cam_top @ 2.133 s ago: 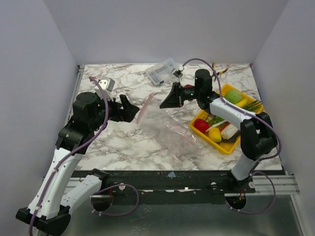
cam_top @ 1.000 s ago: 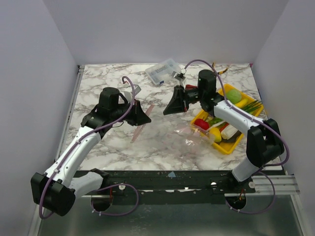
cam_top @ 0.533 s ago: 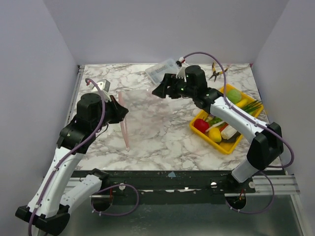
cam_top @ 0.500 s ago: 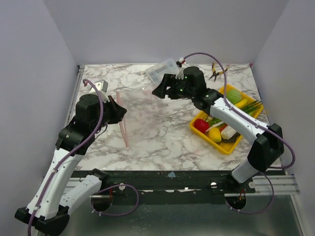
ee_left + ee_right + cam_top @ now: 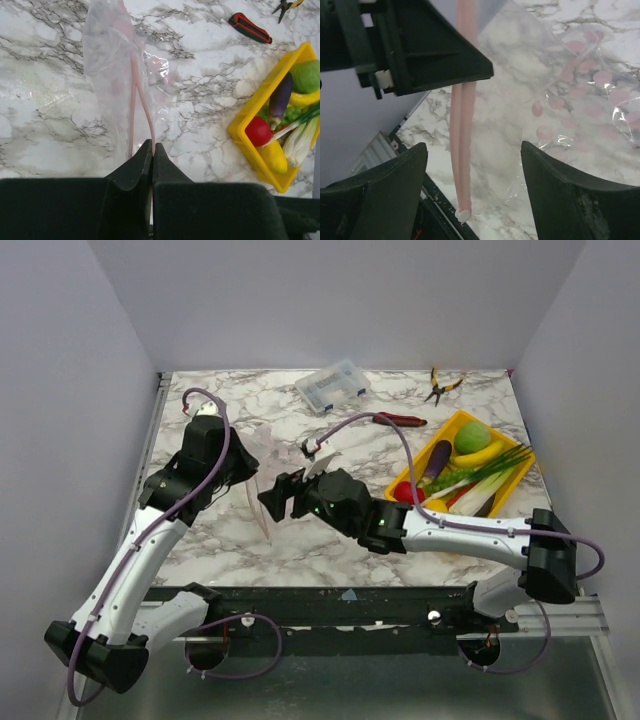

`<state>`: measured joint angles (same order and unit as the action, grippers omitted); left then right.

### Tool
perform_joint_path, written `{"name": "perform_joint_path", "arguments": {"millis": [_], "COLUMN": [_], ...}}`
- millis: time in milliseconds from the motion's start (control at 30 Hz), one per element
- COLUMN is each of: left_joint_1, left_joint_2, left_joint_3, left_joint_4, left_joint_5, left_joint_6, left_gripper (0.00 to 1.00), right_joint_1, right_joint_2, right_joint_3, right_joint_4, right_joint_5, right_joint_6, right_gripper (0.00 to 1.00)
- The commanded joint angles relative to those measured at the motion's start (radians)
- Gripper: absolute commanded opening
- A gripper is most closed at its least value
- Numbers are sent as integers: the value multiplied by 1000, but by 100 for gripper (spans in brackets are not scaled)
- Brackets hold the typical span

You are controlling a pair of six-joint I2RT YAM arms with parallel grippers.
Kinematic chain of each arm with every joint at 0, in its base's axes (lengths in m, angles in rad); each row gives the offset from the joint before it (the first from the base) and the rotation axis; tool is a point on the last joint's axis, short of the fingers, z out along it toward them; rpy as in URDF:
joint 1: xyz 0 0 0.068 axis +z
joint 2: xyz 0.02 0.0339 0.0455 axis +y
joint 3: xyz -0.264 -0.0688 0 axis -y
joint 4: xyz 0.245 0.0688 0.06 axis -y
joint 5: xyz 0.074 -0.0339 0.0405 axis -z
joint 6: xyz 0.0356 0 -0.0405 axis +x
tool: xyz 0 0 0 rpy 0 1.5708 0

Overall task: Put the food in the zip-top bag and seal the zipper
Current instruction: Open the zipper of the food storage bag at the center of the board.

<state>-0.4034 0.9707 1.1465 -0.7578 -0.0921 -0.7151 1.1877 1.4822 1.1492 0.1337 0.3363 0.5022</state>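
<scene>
Zipper clamped in L pincer.

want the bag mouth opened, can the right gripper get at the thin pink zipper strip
Probably yes: the open right gripper faces the thin pink zipper strip, which hangs free below the shut left gripper; nothing lies between.

The right arm has swung from the far middle of the bench to the near left, and the right jaws have let go and spread wide, facing the zipper. The left jaws have clamped that strip, and the bag has drawn in to the left.
</scene>
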Motion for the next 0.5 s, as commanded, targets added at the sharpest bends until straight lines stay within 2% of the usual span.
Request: {"name": "perform_joint_path", "arguments": {"millis": [0,67,267,467], "left_joint_1": [-3,-3,-3,-4], "left_joint_2": [41,45,100,123], "left_joint_3": [32,25,68,79], "left_joint_4": [6,33,18,1], "left_joint_5": [44,55,91,121], "left_joint_6": [-23,-28,-29,-40], "left_gripper": [0,0,0,0], "right_joint_1": [58,65,69,69], "right_joint_2": [63,93,152,234], "right_joint_3": [-30,-13,-1,45], "right_joint_4": [228,225,268,259], "right_joint_5": [174,213,257,397], "right_joint_6": [-100,-109,-140,-130], "right_gripper": [71,61,57,45]}}
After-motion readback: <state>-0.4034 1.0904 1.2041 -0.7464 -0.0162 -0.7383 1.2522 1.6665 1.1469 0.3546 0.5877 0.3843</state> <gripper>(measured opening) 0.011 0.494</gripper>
